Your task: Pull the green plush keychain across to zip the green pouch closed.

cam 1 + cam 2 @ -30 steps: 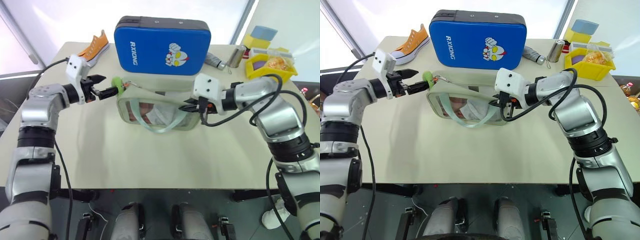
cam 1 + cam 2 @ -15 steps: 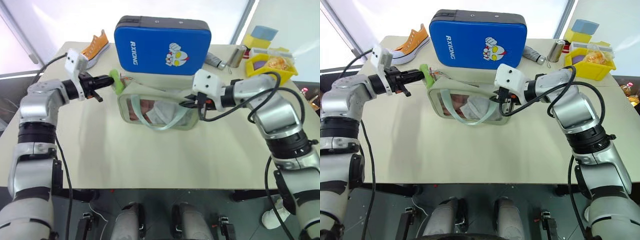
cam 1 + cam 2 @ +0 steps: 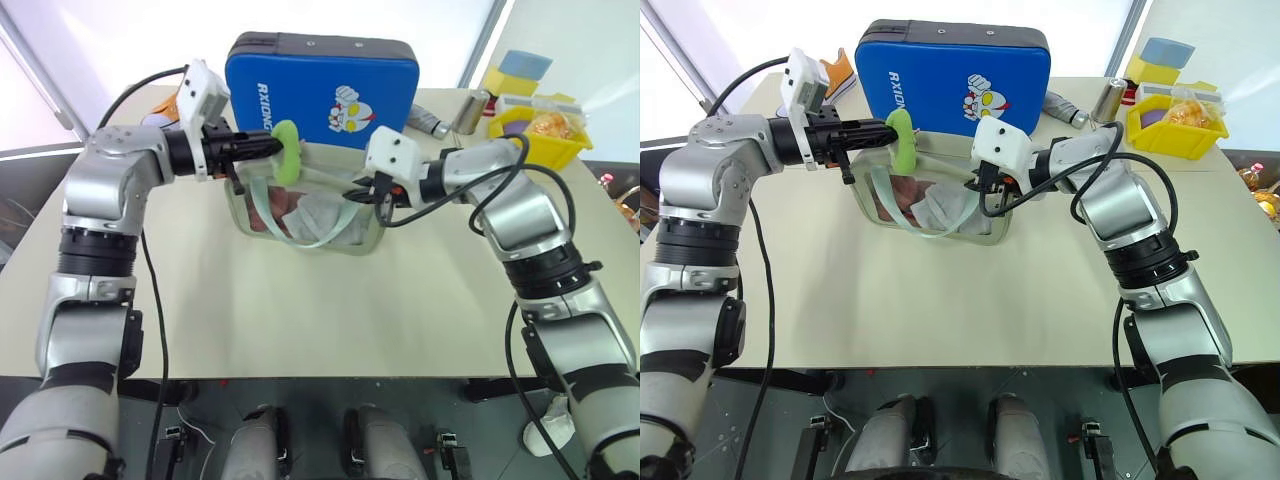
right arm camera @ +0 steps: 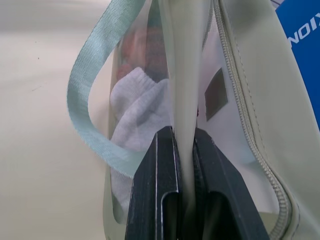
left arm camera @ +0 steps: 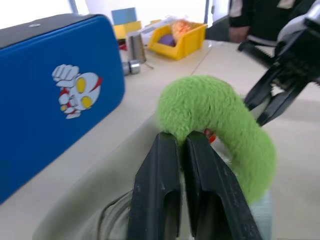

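At right wrist, right gripper [image 4: 183, 145] pinches green pouch [image 4: 186, 75] edge; elsewhere apparently hidden.

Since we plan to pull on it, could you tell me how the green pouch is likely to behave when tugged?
The green pouch looks soft and floppy: its edge folds thin between the right gripper jaws. It probably sags and drags rather than holding shape, so that pinch likely serves as an anchor. It seems light, with only soft cloth showing through the clear window. The green plush keychain squashes under the left gripper.

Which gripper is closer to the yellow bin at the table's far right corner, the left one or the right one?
Right. The right gripper pinches the green pouch mid-table, nearer the yellow bin. The left gripper holds the green plush keychain farther left.
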Controlling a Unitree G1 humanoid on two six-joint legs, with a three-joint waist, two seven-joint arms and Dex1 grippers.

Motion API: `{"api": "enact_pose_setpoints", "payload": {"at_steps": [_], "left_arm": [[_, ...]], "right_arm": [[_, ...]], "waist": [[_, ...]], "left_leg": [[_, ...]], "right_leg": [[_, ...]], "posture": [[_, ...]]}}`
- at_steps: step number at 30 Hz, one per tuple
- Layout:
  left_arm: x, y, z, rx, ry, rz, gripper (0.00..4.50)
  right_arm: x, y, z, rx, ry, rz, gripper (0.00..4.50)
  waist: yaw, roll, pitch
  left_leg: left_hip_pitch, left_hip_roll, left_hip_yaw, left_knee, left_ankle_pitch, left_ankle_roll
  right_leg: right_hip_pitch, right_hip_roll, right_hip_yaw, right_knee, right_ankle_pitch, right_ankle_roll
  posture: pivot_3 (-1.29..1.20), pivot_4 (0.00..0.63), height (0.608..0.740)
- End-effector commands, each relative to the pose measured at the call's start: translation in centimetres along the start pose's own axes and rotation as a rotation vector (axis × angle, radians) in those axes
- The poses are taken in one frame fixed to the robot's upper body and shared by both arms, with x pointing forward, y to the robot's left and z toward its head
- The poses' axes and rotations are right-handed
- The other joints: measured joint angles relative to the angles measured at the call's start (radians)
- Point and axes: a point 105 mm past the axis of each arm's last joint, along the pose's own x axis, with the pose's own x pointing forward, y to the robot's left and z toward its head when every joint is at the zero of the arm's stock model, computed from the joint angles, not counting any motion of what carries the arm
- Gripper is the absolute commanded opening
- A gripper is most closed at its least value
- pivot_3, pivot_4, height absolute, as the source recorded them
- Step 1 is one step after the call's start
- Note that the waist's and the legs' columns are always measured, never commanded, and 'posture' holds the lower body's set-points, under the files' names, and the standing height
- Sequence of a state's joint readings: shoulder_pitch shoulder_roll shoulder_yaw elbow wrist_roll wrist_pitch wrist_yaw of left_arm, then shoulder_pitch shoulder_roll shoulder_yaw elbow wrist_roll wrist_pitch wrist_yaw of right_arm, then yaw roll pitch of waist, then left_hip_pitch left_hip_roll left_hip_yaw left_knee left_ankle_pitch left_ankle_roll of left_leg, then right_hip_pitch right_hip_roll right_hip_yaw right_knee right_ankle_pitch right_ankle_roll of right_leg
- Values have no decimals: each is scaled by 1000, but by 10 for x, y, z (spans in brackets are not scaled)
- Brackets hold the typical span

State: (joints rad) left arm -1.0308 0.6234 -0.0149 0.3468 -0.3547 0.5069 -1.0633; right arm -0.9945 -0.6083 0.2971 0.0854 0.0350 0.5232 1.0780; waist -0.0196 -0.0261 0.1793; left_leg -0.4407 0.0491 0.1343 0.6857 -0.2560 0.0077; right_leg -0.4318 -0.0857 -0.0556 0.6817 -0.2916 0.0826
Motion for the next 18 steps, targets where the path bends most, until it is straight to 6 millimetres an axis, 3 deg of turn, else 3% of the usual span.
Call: {"api": "enact_pose_setpoints", "payload": {"at_steps": [1,6,15,18], "left_arm": [[-10,16,21,66,-39,76,1932],[-19,25,20,95,0,112,4479],[-55,23,32,134,36,108,4479],[-58,6,16,105,88,47,4479]], "right_arm": [[-5,-8,14,-41,-39,-38,0],[-4,-9,14,-40,-44,-41,0],[-3,-12,15,-45,-49,-47,0],[-3,-14,16,-49,-50,-52,0]], "waist": [[1,0,0],[0,0,0],[-1,0,0],[-1,0,0]], "left_leg": [[0,0,0,0,0,0],[0,0,0,0,0,0],[0,0,0,0,0,0],[0,0,0,0,0,0]], "right_leg": [[0,0,0,0,0,0],[0,0,0,0,0,0],[0,0,0,0,0,0],[0,0,0,0,0,0]], "posture": [[0,150,740],[0,150,740],[0,150,740],[0,150,740]]}}
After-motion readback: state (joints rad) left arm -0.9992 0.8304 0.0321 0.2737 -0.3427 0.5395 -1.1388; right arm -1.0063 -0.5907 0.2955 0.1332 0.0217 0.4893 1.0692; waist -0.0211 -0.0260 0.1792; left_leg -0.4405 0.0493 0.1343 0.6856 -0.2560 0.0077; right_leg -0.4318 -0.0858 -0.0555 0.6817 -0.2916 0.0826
